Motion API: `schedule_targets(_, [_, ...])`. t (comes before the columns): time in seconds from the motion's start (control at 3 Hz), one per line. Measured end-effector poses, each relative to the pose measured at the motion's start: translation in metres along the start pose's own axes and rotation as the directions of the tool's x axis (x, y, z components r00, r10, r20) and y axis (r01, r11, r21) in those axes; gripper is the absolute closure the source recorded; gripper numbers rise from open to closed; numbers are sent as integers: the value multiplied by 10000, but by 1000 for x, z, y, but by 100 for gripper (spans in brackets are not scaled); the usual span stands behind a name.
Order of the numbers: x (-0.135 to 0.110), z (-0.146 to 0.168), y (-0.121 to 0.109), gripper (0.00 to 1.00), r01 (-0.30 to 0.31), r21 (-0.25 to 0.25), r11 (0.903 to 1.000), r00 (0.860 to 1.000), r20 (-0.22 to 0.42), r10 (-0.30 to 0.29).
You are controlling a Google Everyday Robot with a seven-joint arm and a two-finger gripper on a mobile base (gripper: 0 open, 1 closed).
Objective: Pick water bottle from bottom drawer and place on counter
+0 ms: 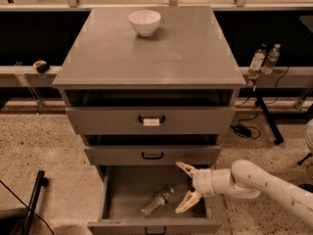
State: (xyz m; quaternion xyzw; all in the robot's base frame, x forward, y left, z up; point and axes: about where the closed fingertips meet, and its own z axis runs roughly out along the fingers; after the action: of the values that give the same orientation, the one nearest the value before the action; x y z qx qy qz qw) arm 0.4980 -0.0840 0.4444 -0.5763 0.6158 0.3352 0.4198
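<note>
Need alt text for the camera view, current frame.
The robot's gripper, fingers open, comes in from the right over the open bottom drawer, just right of the water bottle, which lies on its side on the drawer floor, untouched. A white bowl sits near the back of the counter.

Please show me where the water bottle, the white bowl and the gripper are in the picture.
water bottle (157, 202), camera view, middle of its body
white bowl (145, 27), camera view, its outer wall
gripper (179, 188), camera view, midway between its open fingertips, over the bottom drawer (126, 196)
</note>
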Motion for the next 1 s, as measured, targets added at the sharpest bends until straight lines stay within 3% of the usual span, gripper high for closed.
schedule_targets(0.33, [29, 23, -10, 0, 72, -73, 9999, 9999, -124, -73])
schedule_targets(0.67, [75, 69, -21, 0, 612, -197, 9979, 9965, -555, -622])
schedule_targets(1.0, [99, 116, -23, 0, 1791, -895, 9798, 9784, -883, -1869])
